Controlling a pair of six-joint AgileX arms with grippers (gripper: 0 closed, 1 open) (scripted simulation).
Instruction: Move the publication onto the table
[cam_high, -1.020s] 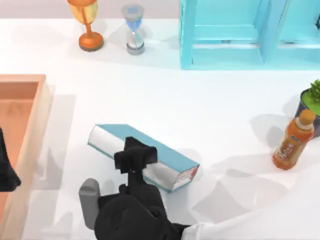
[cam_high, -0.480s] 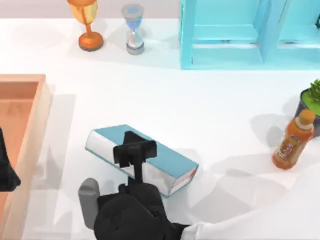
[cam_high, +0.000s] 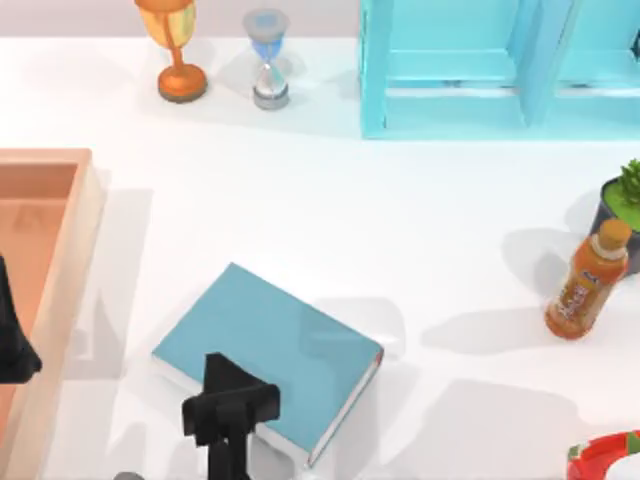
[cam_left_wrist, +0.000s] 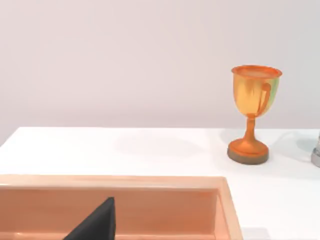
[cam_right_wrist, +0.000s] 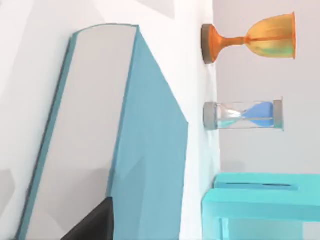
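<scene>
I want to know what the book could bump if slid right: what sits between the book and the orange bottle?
Nothing: in the top view, only bare table lies between the book and the bottle.

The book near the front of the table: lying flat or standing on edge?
Lying flat. In the top view the book shows its whole teal cover face-up on the table, with the right claw over its near edge.
</scene>
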